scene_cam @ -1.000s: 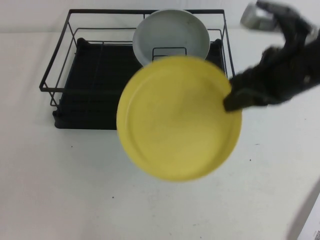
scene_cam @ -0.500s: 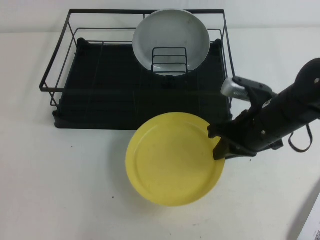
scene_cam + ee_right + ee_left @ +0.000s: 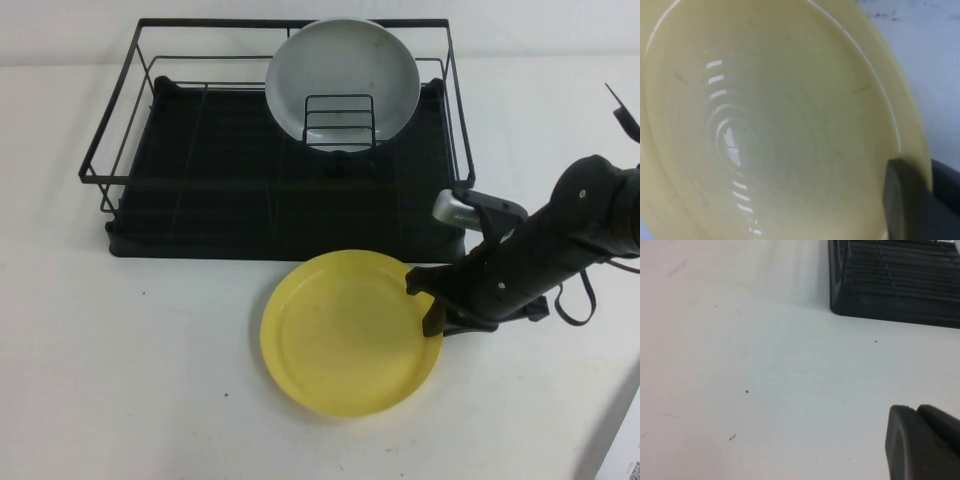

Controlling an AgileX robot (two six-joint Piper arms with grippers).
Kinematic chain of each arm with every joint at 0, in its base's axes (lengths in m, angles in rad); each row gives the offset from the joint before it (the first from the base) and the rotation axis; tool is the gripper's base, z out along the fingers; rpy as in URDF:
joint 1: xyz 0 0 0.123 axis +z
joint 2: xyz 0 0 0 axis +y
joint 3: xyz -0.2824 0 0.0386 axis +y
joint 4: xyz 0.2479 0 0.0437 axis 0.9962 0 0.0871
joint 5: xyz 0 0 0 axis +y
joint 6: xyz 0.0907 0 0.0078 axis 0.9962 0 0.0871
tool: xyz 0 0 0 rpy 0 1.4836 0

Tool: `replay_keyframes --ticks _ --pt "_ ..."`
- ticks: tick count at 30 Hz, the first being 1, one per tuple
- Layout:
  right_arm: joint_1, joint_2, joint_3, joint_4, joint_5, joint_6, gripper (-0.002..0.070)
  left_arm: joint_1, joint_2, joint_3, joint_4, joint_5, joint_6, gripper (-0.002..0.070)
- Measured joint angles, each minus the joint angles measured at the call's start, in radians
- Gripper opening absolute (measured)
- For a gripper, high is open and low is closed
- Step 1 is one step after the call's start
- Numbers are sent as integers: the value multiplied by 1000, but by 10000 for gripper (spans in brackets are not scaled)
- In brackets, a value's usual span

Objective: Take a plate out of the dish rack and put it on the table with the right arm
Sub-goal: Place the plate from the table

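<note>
The yellow plate (image 3: 348, 332) lies low over the white table (image 3: 130, 370), just in front of the dish rack (image 3: 200, 180). My right gripper (image 3: 432, 300) is shut on the plate's right rim; the right arm (image 3: 560, 240) reaches in from the right. In the right wrist view the plate (image 3: 770, 115) fills the picture, with one finger (image 3: 905, 205) over its rim and the other behind it. My left gripper (image 3: 917, 412) hovers over bare table near the rack's base corner (image 3: 890, 285), its fingers together and empty. It does not show in the high view.
A grey plate (image 3: 343, 75) stands upright in the small wire holder (image 3: 339, 122) at the rack's back right. The rack's black tray holds nothing else. Open white table spreads left and front of the yellow plate.
My right arm has carried the yellow plate down from over the rack to the table in front of it. The plate has tipped from facing the camera to nearly flat.
</note>
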Motion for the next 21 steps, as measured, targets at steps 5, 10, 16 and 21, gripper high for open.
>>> replay_keyframes --ticks 5,10,16,21 --pt "0 2 0 2 -25 0 85 0 0 0 0 0 0 -4" --pt "0 2 0 3 -31 0 265 0 0 0 0 0 0 -4" --pt "0 -9 -23 -13 18 0 335 0 0 0 0 0 0 -4" --pt "0 -84 -70 -79 164 0 227 0 0 0 0 0 0 -4"
